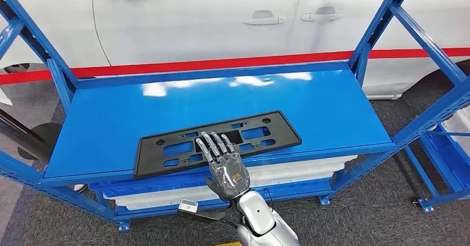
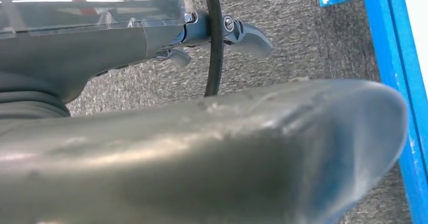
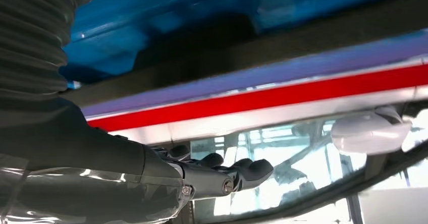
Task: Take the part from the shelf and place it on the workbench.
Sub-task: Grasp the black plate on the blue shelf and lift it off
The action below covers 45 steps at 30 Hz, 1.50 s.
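Observation:
The part is a flat black licence-plate bracket [image 1: 288, 138] with several cut-outs, lying along the front edge of the blue shelf board [image 1: 332, 102]. My right hand [image 1: 224, 163] reaches up from below the middle of the picture, palm down and fingers straight. Its fingertips [image 1: 213, 141] lie over the bracket's front middle, and it grips nothing. The right wrist view shows that hand [image 3: 217, 176] with its fingers stretched out above the blurred blue shelf. My left hand [image 2: 151, 47] hangs over grey carpet beside a blue shelf post [image 2: 398, 82], holding nothing.
A white car [image 1: 221, 24] with a red stripe stands right behind the shelf. Blue uprights [image 1: 382, 19] slant up at both ends. White panels [image 1: 310, 171] lie on the lower level. Another blue rack [image 1: 443, 152] stands at the right. Grey carpet covers the floor.

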Each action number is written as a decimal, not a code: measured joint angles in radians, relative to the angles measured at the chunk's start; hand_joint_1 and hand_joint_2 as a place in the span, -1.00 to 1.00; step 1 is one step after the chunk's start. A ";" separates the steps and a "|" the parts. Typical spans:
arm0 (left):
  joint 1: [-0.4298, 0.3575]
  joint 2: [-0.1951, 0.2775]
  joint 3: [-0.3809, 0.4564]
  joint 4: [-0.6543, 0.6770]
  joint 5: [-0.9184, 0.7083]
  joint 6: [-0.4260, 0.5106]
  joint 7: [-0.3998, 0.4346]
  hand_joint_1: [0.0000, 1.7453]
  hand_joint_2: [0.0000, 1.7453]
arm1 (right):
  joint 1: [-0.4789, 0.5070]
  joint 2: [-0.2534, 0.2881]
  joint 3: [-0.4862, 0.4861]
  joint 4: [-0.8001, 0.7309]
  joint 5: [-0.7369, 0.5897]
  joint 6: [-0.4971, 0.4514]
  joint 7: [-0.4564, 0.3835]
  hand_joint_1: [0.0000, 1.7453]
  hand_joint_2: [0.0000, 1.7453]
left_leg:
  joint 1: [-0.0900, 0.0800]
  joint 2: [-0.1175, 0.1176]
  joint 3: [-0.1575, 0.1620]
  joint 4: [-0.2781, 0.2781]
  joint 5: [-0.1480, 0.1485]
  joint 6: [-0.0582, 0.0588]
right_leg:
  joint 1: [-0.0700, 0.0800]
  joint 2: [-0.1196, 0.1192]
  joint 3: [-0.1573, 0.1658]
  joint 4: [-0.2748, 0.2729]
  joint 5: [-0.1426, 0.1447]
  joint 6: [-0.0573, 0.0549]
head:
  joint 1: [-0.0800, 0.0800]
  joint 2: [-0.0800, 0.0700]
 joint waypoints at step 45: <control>-0.007 -0.015 0.004 0.000 -0.044 -0.008 0.003 -1.00 -1.00 | -0.208 0.012 -0.004 0.308 -0.073 0.002 0.068 1.00 1.00 | 0.000 0.004 -0.010 -0.008 0.019 -0.045 | 0.005 0.000 0.114 -0.248 0.130 -0.042 | 0.000 0.000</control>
